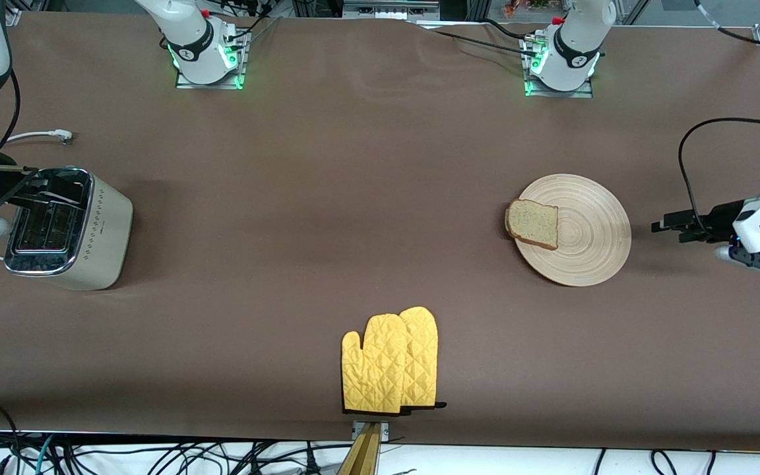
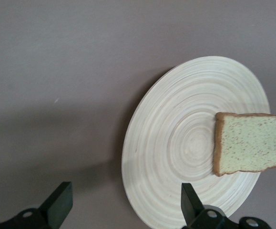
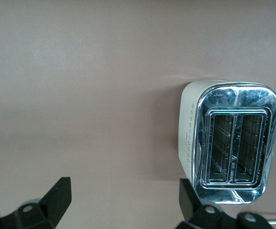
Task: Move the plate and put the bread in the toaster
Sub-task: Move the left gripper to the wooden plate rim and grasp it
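So the bread (image 1: 533, 223) sits on the plate (image 1: 584, 257) at the left arm's end of the table, hanging off the rim on the side facing the toaster (image 1: 66, 227), which is way down at the right arm's end. The left gripper (image 1: 658, 226) hovers just beside the plate, fingers wide and empty, and the right gripper (image 3: 123, 200) waits spread open near the toaster. If I were driving, I'd pinch the plate's bare rim low and slide it gently so the slice doesn't tip off.
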